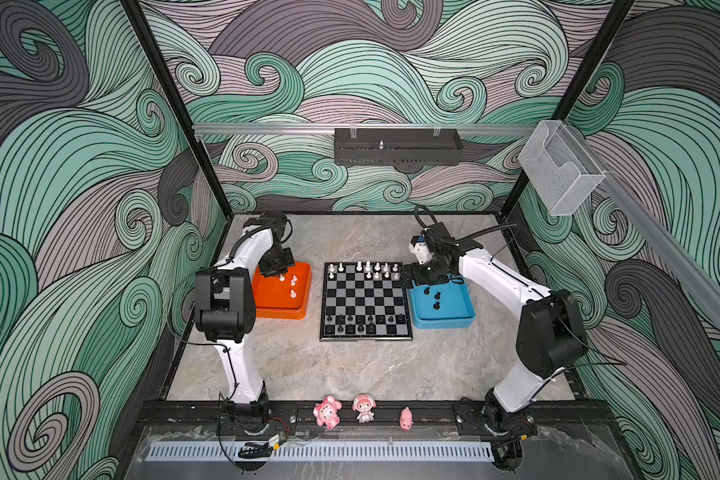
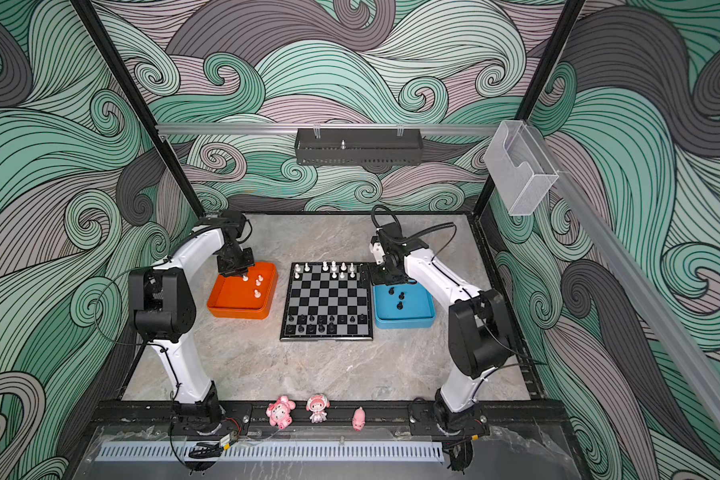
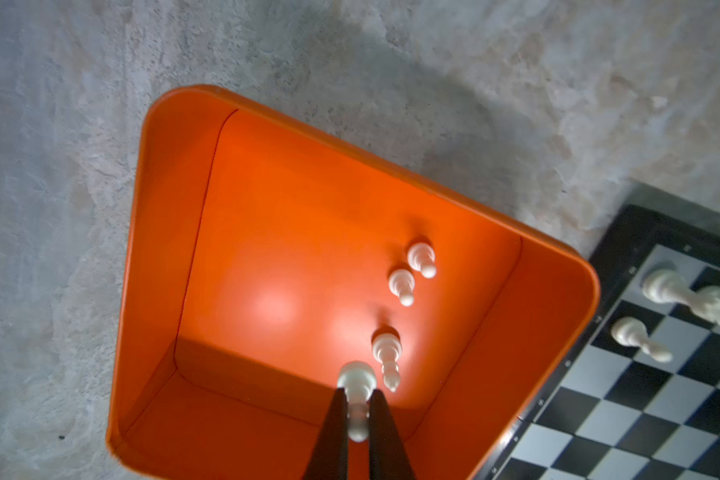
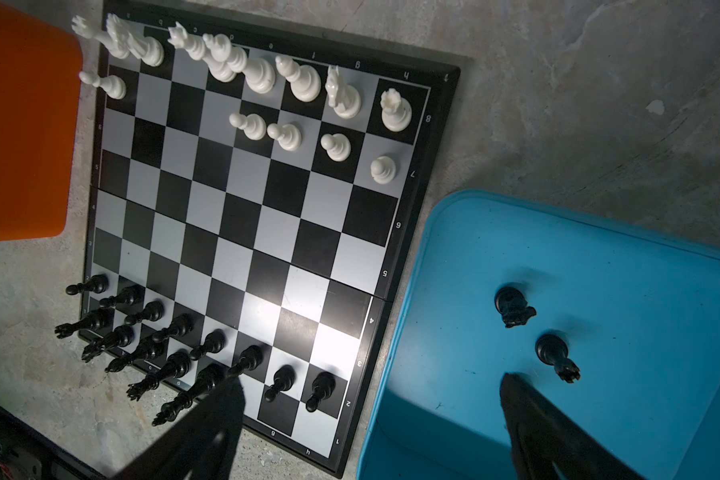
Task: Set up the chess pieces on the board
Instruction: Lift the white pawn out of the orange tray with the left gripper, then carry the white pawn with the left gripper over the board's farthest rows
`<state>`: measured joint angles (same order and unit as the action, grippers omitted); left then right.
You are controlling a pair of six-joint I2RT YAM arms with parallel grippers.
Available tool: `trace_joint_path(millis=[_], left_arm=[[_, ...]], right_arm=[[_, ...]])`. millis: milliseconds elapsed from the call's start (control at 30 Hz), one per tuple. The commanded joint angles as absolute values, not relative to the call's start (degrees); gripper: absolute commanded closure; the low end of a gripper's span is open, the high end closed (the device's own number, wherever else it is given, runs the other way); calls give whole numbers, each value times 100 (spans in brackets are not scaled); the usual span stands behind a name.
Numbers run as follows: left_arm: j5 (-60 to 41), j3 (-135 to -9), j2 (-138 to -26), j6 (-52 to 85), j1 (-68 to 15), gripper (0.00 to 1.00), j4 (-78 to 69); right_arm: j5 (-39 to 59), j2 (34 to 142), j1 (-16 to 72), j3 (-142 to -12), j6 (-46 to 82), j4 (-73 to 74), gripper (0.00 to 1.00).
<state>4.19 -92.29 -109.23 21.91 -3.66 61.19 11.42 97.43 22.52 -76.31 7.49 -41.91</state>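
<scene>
The board lies mid-table, with white chess pieces on its far rows and black ones on its near rows. My left gripper is over the orange tray, shut on a white pawn by its stem. Two more white pawns and a white bishop stand on the tray floor below it. My right gripper is open and holds nothing. It hangs over the far corner of the blue tray, beside the board's edge. Black pieces stand loose in that tray.
Three pink figurines stand on the front rail between the arm bases. A black shelf hangs on the back wall and a clear box on the right rail. Bare marble table stretches in front of the board.
</scene>
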Motion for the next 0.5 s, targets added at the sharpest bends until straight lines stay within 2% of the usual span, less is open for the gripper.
trace_joint_path(millis=[0,200,467], left_arm=[[522,-9580,-10727,2092,-639,90,6582],[267,-10141,-10953,2158,-1245,90,6536],[101,-11158,-11834,2252,-1981,90,6601]], right_arm=[[1190,9554,2224,-7576,730,-4177,4],[1188,9509,2198,-7538,725,-4168,4],[1178,9348,2035,-7423,721,-4162,4]])
